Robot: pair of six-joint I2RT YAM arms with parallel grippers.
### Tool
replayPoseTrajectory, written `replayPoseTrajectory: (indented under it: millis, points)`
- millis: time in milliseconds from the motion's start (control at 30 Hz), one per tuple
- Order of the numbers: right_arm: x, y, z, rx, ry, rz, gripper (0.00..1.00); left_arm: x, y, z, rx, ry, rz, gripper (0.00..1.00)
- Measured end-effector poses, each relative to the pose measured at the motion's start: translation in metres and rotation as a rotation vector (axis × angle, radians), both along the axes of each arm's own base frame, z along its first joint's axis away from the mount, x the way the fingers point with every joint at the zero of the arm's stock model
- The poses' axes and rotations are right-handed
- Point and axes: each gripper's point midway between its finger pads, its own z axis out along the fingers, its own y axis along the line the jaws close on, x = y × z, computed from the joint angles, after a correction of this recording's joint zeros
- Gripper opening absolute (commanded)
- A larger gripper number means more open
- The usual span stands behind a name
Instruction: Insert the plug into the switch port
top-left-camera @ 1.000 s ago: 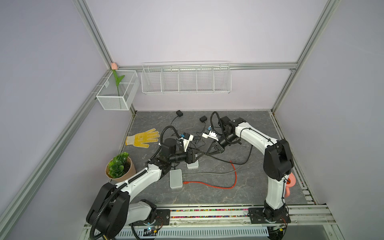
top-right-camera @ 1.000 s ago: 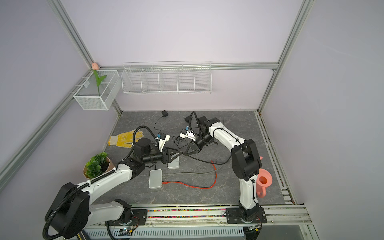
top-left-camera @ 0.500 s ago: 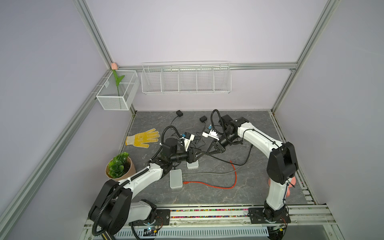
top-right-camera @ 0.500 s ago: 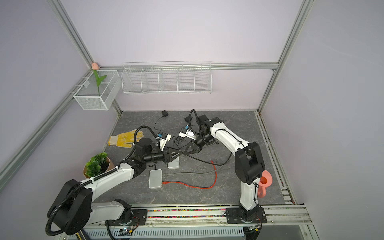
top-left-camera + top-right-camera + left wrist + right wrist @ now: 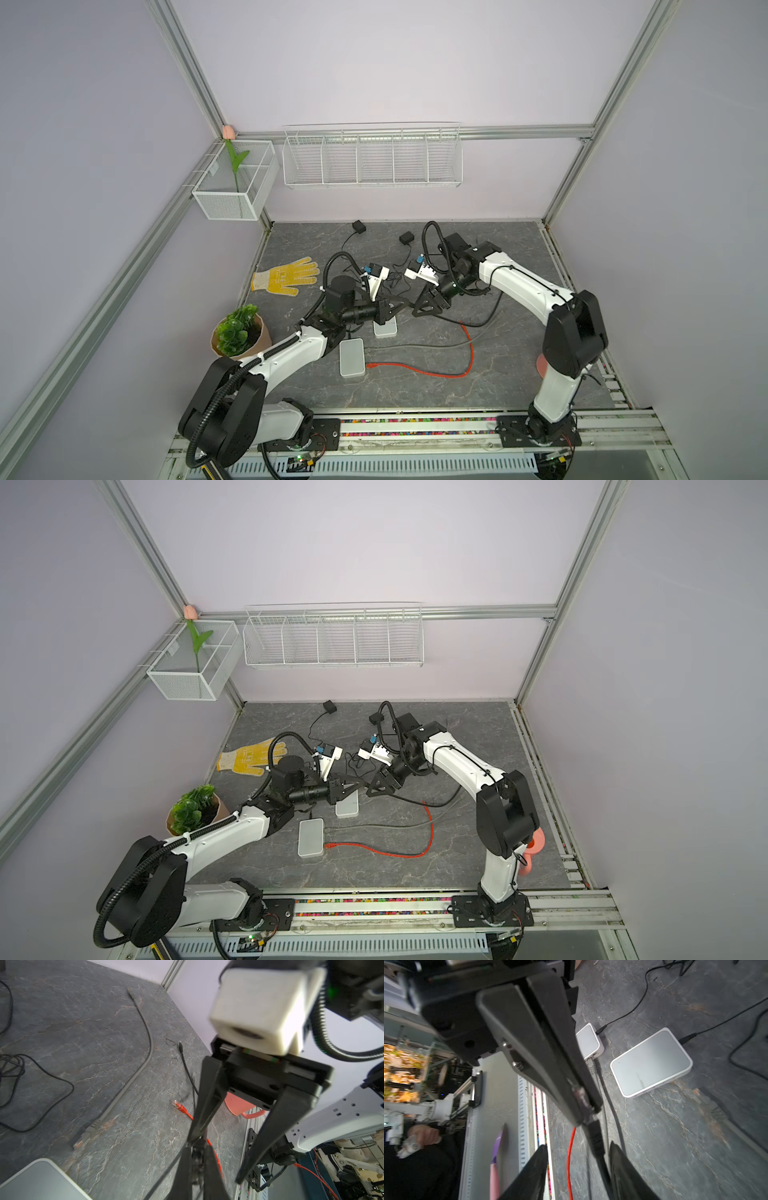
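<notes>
The left claw (image 5: 588, 1109) has just pinched shut on the black plug (image 5: 594, 1127) while the right claw (image 5: 578, 1145) spreads apart. The handover looks nearly complete. The plug hangs above the counter (image 5: 675, 1126) near the white switch (image 5: 652, 1061) and is not yet inserted.

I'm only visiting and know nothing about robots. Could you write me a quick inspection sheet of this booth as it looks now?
Surface: dark stone-look table; no spills seen.
Job's things: small white box and larger white box lie flat; black plug is held above the table.
Clutter: yellow glove, potted plant, two black adapters, pink cup partly hidden behind the right arm.
Grippers: left gripper shut on the black plug; right gripper open.
Cables: black cable passes between the right gripper's fingers; red cable and grey cable lie on the table.
Surroundings: wire shelf and mesh basket holding a tulip, on lilac walls.
</notes>
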Motion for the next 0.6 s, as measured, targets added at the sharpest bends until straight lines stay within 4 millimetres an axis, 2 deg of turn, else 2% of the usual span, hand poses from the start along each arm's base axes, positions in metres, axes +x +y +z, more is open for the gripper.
replayPoseTrajectory:
  millis: [133,300,600]
  points:
    - [-0.004,-0.009,0.013,-0.029,-0.245,-0.06,0.53,0.005,0.004,-0.008,0.017,0.029,0.047,0.0]
    - [-0.012,0.005,0.023,-0.025,-0.475,-0.064,0.53,0.007,0.006,-0.012,0.011,0.068,0.082,0.0]
    - [0.02,0.014,-0.011,-0.118,-0.533,-0.104,0.51,0.007,0.007,-0.009,0.0,0.087,0.099,0.0]
